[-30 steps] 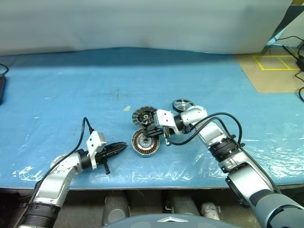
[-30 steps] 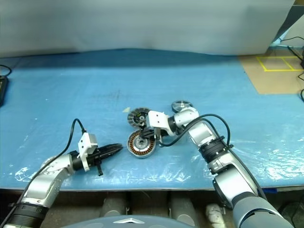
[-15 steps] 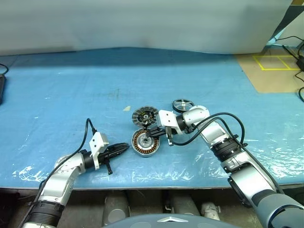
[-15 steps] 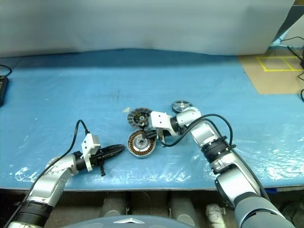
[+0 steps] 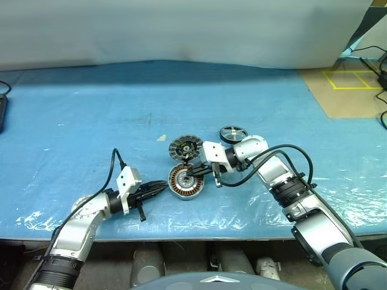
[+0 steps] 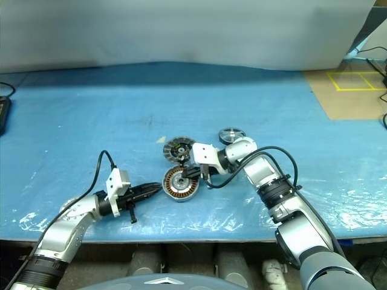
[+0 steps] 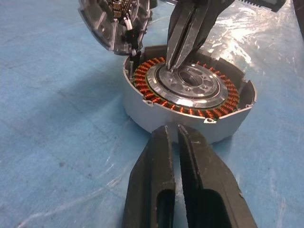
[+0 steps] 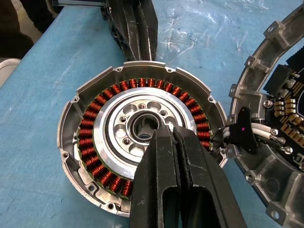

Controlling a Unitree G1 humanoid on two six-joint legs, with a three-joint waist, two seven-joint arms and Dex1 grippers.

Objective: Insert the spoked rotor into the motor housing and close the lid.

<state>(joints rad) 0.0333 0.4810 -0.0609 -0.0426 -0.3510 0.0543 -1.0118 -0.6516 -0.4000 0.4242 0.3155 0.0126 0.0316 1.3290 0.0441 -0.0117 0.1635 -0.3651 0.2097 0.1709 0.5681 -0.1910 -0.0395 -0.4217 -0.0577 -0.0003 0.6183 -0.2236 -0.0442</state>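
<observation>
Blue-sheeted table (image 5: pixel 91 115) with motor housing (image 5: pixel 183 182)

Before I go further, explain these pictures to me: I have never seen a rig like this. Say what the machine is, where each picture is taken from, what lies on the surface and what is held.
This is a humanoid robot with two arms. Two pictures look down from cameras on its head; the other two come from a camera on each wrist.

On the blue table lie three motor parts: the motor housing with its ring of copper windings, the lid propped behind it with wires running to it, and the dark spoked rotor farther back.

The right end effector is shut, its tips over the housing's pale centre. The left end effector is shut too, just outside the housing wall. Neither holds anything.
</observation>
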